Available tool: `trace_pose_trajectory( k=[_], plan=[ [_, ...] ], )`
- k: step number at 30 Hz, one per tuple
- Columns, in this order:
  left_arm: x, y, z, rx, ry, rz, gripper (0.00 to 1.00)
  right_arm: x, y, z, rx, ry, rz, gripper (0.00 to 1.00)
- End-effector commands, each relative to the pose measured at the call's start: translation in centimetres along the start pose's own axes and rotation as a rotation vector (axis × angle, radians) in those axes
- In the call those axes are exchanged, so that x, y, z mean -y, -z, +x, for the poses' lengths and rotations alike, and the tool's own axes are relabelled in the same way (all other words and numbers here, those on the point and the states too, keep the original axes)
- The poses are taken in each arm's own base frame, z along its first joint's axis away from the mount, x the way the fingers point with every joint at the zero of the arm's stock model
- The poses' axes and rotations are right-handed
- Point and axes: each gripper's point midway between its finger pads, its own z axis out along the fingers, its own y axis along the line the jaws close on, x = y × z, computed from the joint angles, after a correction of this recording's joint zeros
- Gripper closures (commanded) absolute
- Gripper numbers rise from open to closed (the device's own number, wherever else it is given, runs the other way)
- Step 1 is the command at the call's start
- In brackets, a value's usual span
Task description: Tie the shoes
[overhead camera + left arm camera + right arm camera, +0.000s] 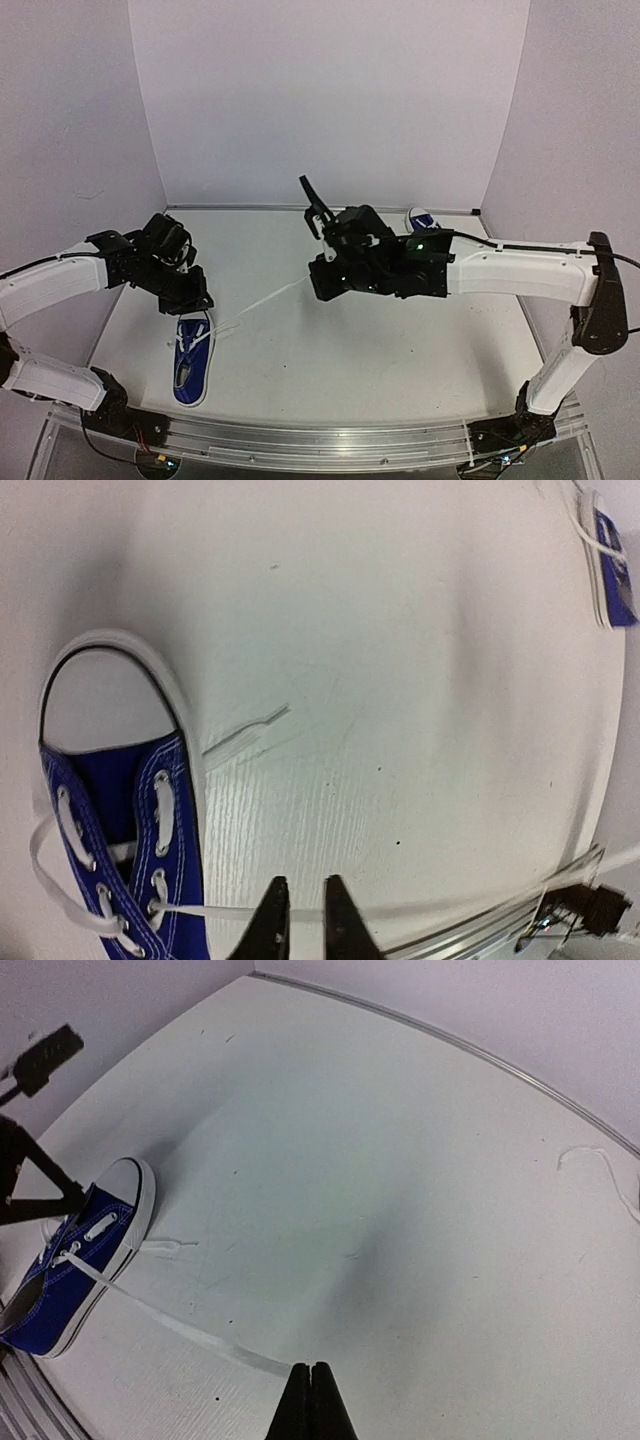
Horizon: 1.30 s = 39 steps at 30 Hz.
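Note:
One blue sneaker (190,362) with a white toe cap lies at the front left; it also shows in the left wrist view (110,860) and the right wrist view (70,1270). One of its white laces (262,302) runs taut from the eyelets to my right gripper (312,283), which is shut on its end (310,1370). My left gripper (196,302) hovers at the shoe's toe end, its fingers a little apart (302,912), and the taut lace (230,913) crosses by the tips. The second sneaker (421,218) lies at the far right.
A short loose lace end (246,735) lies on the table beside the near shoe's toe. The second shoe's lace (592,1160) trails on the table at the far right. The table's metal front rail (320,440) runs just below the near shoe.

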Motion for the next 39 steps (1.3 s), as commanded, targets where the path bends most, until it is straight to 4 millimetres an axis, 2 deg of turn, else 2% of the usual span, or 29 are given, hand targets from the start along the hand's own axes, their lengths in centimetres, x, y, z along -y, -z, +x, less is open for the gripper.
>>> trace_pose_trajectory(
  k=[1,2,3,7,10,12,14,16,18,25,30,36,39],
  plan=[
    [-2.2,1.6,0.5,0.015,0.055,-0.105,0.75,0.5,-0.9,2.4,-0.051,-0.002,0.003,1.00],
    [-3.0,1.9,1.2,0.003,0.064,-0.125,0.65,0.2,-1.3,3.0,-0.067,-0.001,-0.011,1.00],
    [-3.7,2.1,2.0,-0.020,0.071,-0.147,0.62,-0.3,-1.7,3.5,-0.080,-0.006,-0.032,1.00],
    [-6.4,2.6,5.4,-0.110,0.099,-0.209,0.56,-1.7,-2.8,4.5,-0.096,-0.042,-0.101,1.00],
    [-8.0,2.1,7.4,-0.167,0.114,-0.239,0.54,-2.4,-3.0,4.6,-0.094,-0.047,-0.140,1.00],
    [-8.7,1.6,8.3,-0.199,0.112,-0.255,0.54,-4.3,-3.2,5.0,-0.117,-0.014,-0.239,1.00],
    [-8.9,1.4,8.6,-0.210,0.106,-0.260,0.53,-6.4,-3.7,5.9,-0.159,0.023,-0.339,0.89],
    [-9.2,1.3,8.7,-0.216,0.103,-0.273,0.53,-8.1,-4.7,7.1,-0.197,0.063,-0.404,0.65],
    [-9.3,1.3,8.8,-0.215,0.108,-0.277,0.53,-9.1,-5.9,7.8,-0.222,0.071,-0.424,0.53],
    [-9.4,0.6,8.9,-0.207,0.125,-0.258,0.53,-10.5,-10.7,9.3,-0.282,0.023,-0.378,0.52],
    [-8.9,0.5,8.7,-0.200,0.120,-0.237,0.53,-10.7,-13.0,10.6,-0.317,0.053,-0.313,0.53],
    [-9.1,0.2,8.9,-0.205,0.116,-0.232,0.53,-10.3,-15.0,12.4,-0.368,0.121,-0.219,0.54],
    [-9.1,-0.1,9.0,-0.210,0.114,-0.232,0.53,-9.9,-15.8,14.1,-0.409,0.161,-0.171,0.57]
  ],
)
